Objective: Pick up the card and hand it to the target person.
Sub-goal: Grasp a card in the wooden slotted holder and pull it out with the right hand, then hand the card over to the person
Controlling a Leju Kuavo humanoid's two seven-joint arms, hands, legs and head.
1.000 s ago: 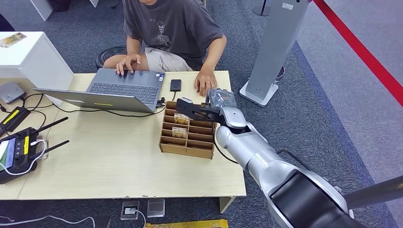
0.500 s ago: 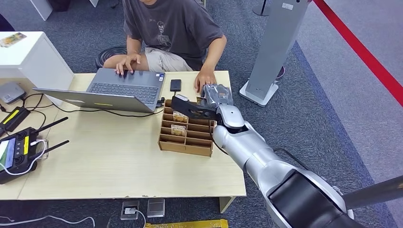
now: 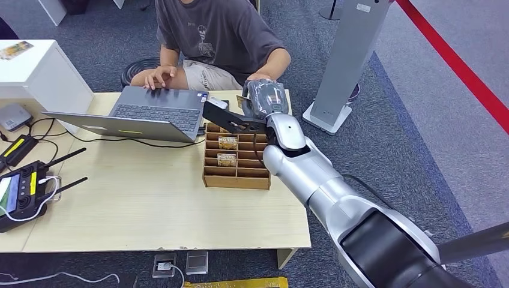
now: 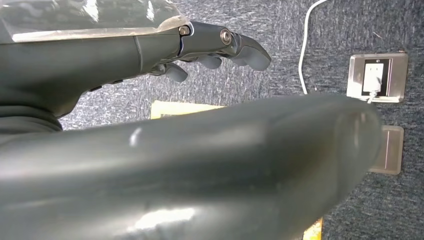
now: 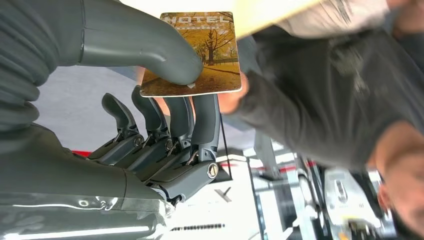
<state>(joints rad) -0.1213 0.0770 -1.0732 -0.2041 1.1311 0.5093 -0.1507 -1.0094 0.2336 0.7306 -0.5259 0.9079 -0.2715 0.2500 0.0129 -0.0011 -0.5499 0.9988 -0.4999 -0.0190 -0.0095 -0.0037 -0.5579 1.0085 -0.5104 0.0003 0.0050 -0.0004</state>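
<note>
Right robot hand: raised above the far edge of the table, just beyond the wooden card rack, at the end of the silver right arm that reaches across the rack's right side. It grips a card.
Card: a printed hotel card with an autumn tree picture. In the right wrist view the thick grey thumb presses on its face and the dark fingers lie behind it, so it is pinched flat between them. In the head view its pale edge peeps out just beside the hand, on the side towards the laptop.
Person: seated on the far side of the table from the rack, in a dark grey T-shirt. One of the person's hands rests at the laptop; the other sits just behind the robot hand, and whether it touches the card I cannot tell.
Wooden card rack: stands on the table near its right end, with more printed cards upright in its far slots.
Small box with a cable: dark, lying on the table beside the laptop, beyond the rack.
Left robot hand: hangs over grey carpet, fingers loosely bent with nothing in them.
Handheld controller: at the table's left edge, well apart from the rack.
</note>
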